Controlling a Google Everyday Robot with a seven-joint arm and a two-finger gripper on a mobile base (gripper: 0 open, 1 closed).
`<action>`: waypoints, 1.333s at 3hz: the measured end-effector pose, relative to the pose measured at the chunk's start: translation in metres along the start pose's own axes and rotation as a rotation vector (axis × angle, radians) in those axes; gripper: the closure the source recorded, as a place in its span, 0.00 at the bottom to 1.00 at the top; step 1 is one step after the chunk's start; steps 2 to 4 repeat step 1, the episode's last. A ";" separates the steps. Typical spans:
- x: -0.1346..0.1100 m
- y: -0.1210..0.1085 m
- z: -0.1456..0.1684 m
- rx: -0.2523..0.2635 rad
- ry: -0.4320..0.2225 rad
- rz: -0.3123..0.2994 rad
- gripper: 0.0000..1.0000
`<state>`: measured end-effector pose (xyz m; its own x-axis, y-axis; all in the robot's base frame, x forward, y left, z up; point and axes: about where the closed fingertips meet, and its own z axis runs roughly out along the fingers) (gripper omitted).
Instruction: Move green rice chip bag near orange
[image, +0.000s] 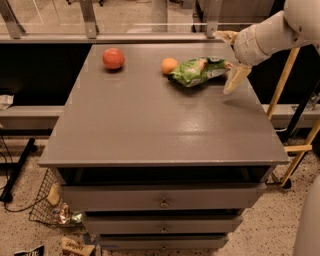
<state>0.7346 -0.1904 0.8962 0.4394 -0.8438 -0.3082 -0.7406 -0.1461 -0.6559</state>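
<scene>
The green rice chip bag lies flat on the far right part of the grey cabinet top, its left end right beside the small light-orange orange. My gripper is at the bag's right end, open, with one pale finger low by the bag's right edge and the other finger behind it. The fingers no longer clamp the bag.
A larger red-orange round fruit sits at the far left of the top. A railing runs behind the cabinet. Drawers face front. A wire basket and litter lie on the floor at left. A yellow wooden frame stands to the right.
</scene>
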 end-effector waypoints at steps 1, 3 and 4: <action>0.012 0.008 -0.054 0.062 0.116 0.069 0.00; 0.012 0.008 -0.054 0.062 0.116 0.069 0.00; 0.012 0.008 -0.054 0.062 0.116 0.069 0.00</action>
